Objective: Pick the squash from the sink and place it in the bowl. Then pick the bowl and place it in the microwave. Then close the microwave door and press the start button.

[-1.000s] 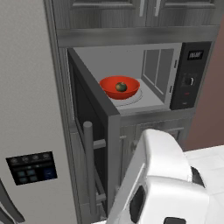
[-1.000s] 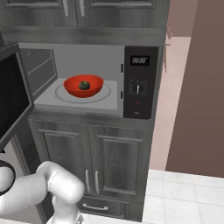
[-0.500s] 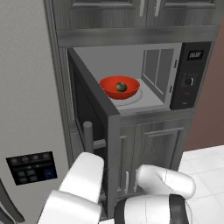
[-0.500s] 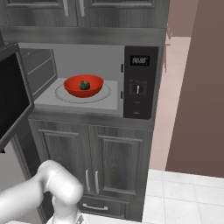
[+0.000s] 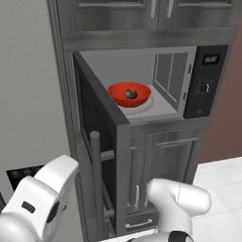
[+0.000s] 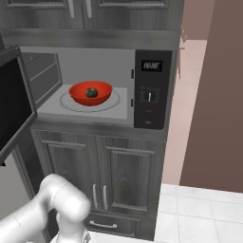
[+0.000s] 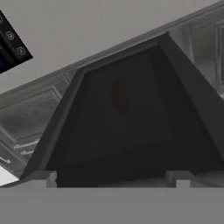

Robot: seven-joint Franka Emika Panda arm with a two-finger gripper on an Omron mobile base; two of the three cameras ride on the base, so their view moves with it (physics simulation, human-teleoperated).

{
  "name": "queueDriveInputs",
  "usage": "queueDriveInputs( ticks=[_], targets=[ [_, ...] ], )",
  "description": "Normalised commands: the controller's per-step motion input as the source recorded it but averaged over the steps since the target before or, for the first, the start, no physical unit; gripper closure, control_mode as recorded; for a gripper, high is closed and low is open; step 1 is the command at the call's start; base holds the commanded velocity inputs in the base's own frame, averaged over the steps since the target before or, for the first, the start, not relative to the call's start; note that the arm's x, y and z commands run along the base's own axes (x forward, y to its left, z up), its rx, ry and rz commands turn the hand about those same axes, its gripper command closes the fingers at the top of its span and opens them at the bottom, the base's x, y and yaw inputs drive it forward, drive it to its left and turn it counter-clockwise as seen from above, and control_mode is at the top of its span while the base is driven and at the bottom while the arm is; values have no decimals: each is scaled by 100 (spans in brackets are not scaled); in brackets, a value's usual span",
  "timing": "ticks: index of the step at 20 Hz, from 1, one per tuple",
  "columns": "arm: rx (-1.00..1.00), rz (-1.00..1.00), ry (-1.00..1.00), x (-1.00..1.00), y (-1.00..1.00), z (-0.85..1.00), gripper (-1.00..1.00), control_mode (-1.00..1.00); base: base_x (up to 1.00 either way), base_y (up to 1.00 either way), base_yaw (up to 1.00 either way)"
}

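- The bowl (image 5: pixel 129 93) is smooth, glossy red, wide and shallow; it sits on the pale round turntable inside the microwave (image 6: pixel 99 90), whose inner walls are grey.
- The squash (image 6: pixel 91 92) is a small dark green ball lying in the bowl (its surface detail is too small to read).
- The microwave door (image 5: pixel 100 142) stands swung open to the left, dark grey with a tinted window and a round vertical bar handle (image 5: pixel 96 179).
- The black control strip (image 6: pixel 151 90) carries a small display and a dial; the button labels are illegible.
- In the hand view the gripper (image 7: pixel 111 176) faces the dark door window, its two tips standing wide apart with nothing between them.
- Panelled grey cabinet doors (image 6: pixel 102 178) below show a wood-grain texture.
- The arm's white rounded links (image 5: pixel 178 201) are cut off by the bottom edge.
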Motion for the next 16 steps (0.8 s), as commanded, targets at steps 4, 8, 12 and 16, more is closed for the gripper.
queueDriveInputs(
  ticks=[4, 8, 12, 16],
  targets=[
    [0, -12, 1, 77, 1, -33, -100, -100, 0, 0, 0],
    [1, -12, 2, 90, 0, -33, -100, -100, 0, 0, 0],
    [1, -11, 0, 79, 0, -30, -100, -100, 0, 0, 0],
    [4, -10, 0, 52, -15, -15, -100, -100, 0, 0, 0]
  ],
)
